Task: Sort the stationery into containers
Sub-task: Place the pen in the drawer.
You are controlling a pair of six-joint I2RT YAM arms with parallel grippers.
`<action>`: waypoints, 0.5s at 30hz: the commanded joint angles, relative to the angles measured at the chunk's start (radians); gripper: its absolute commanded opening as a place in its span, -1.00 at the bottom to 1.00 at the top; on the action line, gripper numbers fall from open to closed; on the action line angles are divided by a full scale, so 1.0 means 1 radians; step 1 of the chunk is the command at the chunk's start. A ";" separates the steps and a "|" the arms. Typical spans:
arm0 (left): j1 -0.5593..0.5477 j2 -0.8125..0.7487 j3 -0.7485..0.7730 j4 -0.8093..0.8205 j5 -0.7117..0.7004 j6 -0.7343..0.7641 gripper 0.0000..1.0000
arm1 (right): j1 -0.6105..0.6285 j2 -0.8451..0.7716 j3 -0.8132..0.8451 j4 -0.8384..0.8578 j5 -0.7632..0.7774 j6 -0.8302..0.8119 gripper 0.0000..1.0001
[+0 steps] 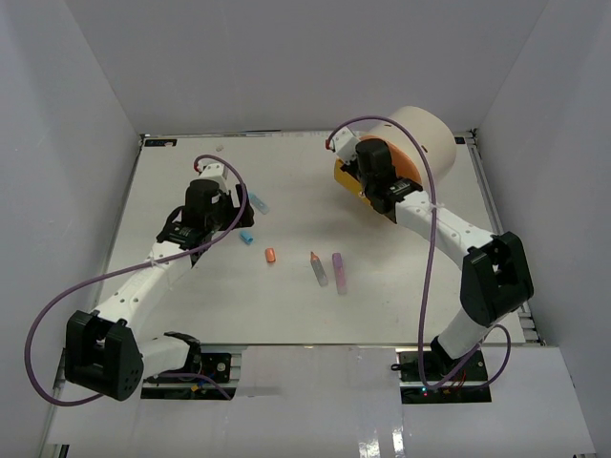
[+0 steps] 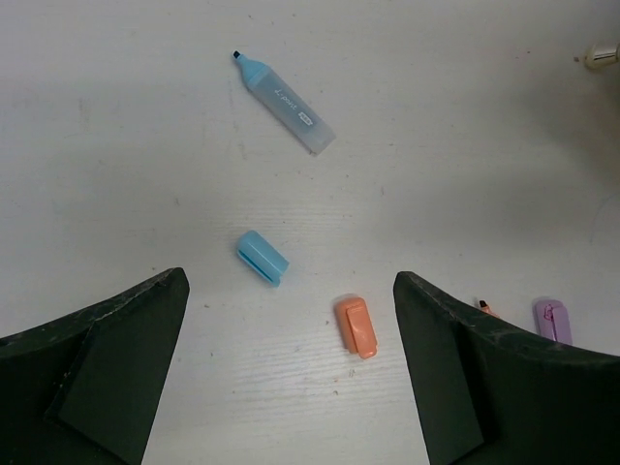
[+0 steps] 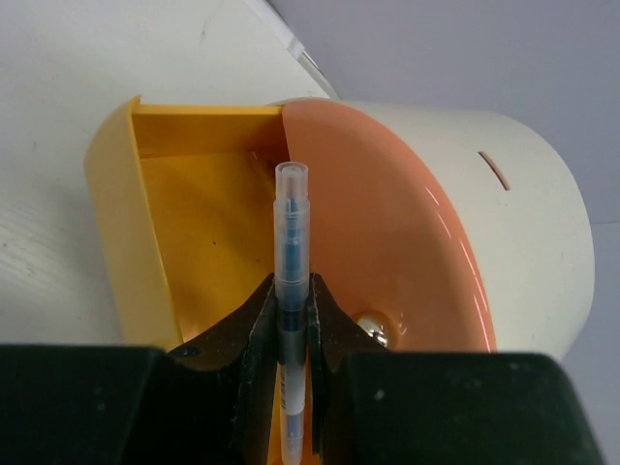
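Right gripper (image 3: 293,315) is seen clamped on a clear pen (image 3: 292,228) with a blue core. The pen's tip is placed where the pulled-out yellow drawer (image 3: 114,223) meets the orange drawer (image 3: 387,232) of the cream cylinder (image 3: 528,184). Left gripper (image 2: 291,291) is held wide apart above the table (image 2: 116,145), nothing gripped. Between its fingers a blue cap (image 2: 262,258) and an orange cap (image 2: 356,325) are seen lying. An uncapped blue highlighter (image 2: 284,104) is noted farther off.
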 commanded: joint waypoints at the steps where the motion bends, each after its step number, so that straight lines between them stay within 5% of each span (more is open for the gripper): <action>1: 0.003 -0.036 0.000 0.018 -0.009 0.030 0.96 | -0.010 0.018 0.075 0.021 0.008 -0.033 -0.65; 15: 0.003 -0.042 -0.009 0.047 0.082 0.044 0.96 | -0.012 -0.065 0.086 -0.029 -0.075 0.058 0.73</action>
